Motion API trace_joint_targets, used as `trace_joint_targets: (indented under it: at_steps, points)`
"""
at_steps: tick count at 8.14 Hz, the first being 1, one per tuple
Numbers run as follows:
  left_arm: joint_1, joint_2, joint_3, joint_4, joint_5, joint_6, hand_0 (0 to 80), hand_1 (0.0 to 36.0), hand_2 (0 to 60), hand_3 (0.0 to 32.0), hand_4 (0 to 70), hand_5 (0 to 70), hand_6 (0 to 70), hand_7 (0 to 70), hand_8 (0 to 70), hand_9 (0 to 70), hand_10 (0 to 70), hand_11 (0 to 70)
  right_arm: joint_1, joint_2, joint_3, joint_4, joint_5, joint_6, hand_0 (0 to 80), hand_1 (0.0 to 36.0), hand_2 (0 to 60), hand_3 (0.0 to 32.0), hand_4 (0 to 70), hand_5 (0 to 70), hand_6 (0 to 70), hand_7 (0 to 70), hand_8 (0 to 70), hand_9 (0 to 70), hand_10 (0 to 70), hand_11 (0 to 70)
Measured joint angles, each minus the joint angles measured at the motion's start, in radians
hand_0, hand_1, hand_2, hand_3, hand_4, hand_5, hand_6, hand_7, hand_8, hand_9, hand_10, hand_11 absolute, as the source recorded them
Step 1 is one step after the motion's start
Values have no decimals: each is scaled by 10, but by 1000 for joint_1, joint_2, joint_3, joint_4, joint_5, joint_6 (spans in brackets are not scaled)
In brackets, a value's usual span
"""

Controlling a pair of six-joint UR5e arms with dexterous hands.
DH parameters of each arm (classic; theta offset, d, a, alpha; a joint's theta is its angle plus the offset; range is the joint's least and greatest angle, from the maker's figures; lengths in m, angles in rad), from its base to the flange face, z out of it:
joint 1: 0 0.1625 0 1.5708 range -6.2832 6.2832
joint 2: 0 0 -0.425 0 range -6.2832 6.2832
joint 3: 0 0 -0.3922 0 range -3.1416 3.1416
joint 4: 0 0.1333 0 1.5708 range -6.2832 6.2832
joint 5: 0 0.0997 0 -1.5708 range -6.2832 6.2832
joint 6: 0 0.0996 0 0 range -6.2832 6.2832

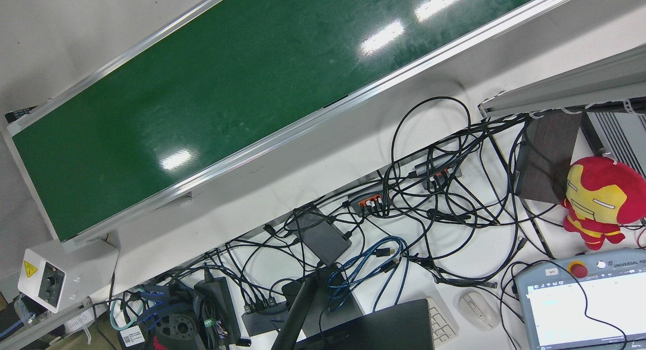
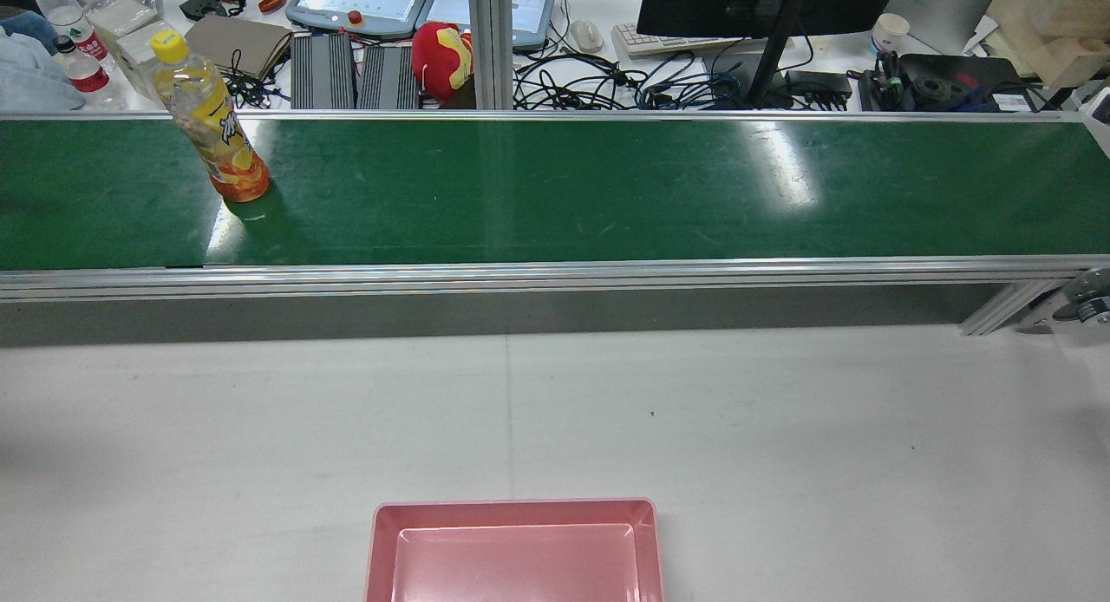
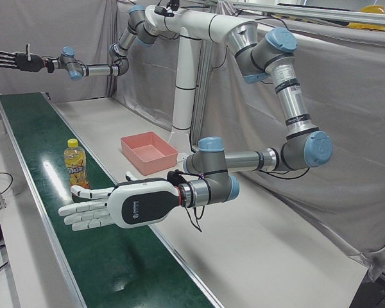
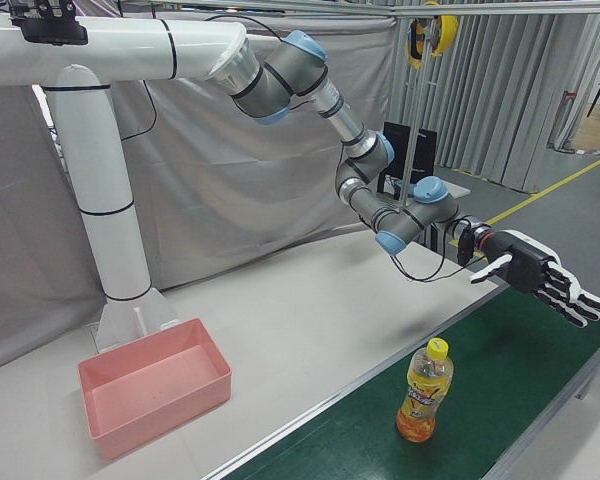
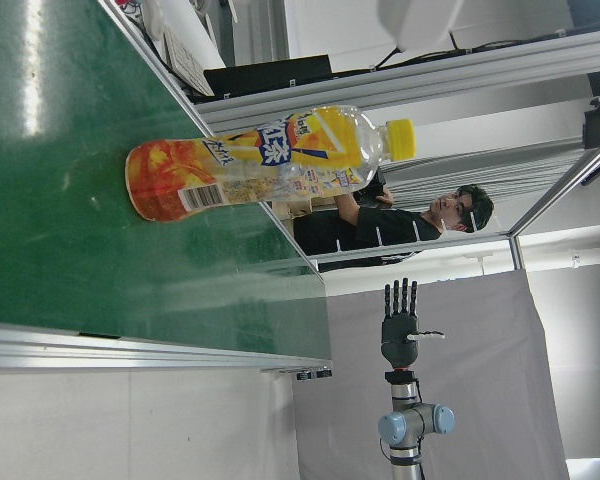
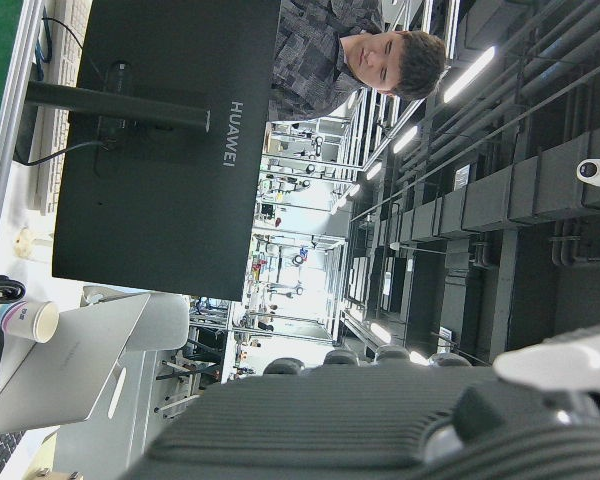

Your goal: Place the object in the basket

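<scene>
Green conveyor belt (image 2: 555,186): smooth, slightly glossy, with fine scratches and bright lamp reflections. Belt rails (image 2: 555,272): brushed silvery metal. Bottle (image 2: 212,121): clear glossy plastic with printed label and matt yellow cap. Basket (image 2: 516,550): pink smooth plastic, soft shine. Worktop (image 2: 780,411): pale grey, matt, a few small marks. Left hand (image 4: 535,275): white glossy shell. Backdrop curtain (image 3: 346,115): grey wrinkled cloth.

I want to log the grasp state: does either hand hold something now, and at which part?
Nothing is held. The left hand and the right hand are open above the belt; the bottle stands alone on it.
</scene>
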Motion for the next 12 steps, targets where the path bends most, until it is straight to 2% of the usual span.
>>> trace_joint_targets:
  at_steps: [1, 3, 4, 5, 6, 8, 9, 10, 12]
  points:
    - [11, -17, -1, 21, -2, 13, 800, 97, 0, 0, 60, 240, 0, 0, 34, 39, 35, 80, 0, 0, 0, 0, 0, 0, 0, 0, 0, 0, 0, 0, 0, 0, 0, 0, 0, 0]
    - [59, -27, 29, -34, -42, 21, 800, 69, 0, 8, 44, 223, 0, 0, 29, 32, 12, 43, 0, 0, 0, 0, 0, 0, 0, 0, 0, 0, 0, 0, 0, 0, 0, 0, 0, 0]
    - [85, -29, 38, -53, -51, 22, 800, 83, 0, 2, 51, 243, 0, 0, 31, 35, 14, 47, 0, 0, 0, 0, 0, 0, 0, 0, 0, 0, 0, 0, 0, 0, 0, 0, 0, 0]
    - [112, -33, 40, -63, -56, 21, 800, 133, 0, 0, 58, 253, 0, 0, 35, 40, 16, 52, 0, 0, 0, 0, 0, 0, 0, 0, 0, 0, 0, 0, 0, 0, 0, 0, 0, 0]
    - [137, -40, 39, -66, -58, 20, 800, 150, 0, 0, 63, 261, 0, 0, 39, 45, 13, 48, 0, 0, 0, 0, 0, 0, 0, 0, 0, 0, 0, 0, 0, 0, 0, 0, 0, 0]
    - [218, -66, 40, -46, -79, 19, 800, 119, 0, 2, 61, 253, 0, 0, 41, 48, 18, 57, 0, 0, 0, 0, 1, 0, 0, 0, 0, 0, 0, 0, 0, 0, 0, 0, 0, 0]
    - [254, -78, 39, -35, -105, 20, 800, 131, 0, 0, 66, 262, 0, 0, 44, 52, 21, 61, 0, 0, 0, 0, 1, 0, 0, 0, 0, 0, 0, 0, 0, 0, 0, 0, 0, 0]
    - [279, -97, 39, -21, -121, 19, 800, 116, 0, 0, 64, 259, 0, 0, 43, 50, 20, 60, 0, 0, 0, 0, 1, 0, 0, 0, 0, 0, 0, 0, 0, 0, 0, 0, 0, 0]
    - [312, -139, 40, -6, -138, 17, 800, 110, 0, 0, 54, 261, 0, 0, 47, 57, 19, 55, 0, 0, 1, 0, 0, 0, 0, 0, 0, 0, 0, 0, 0, 0, 0, 0, 0, 0]
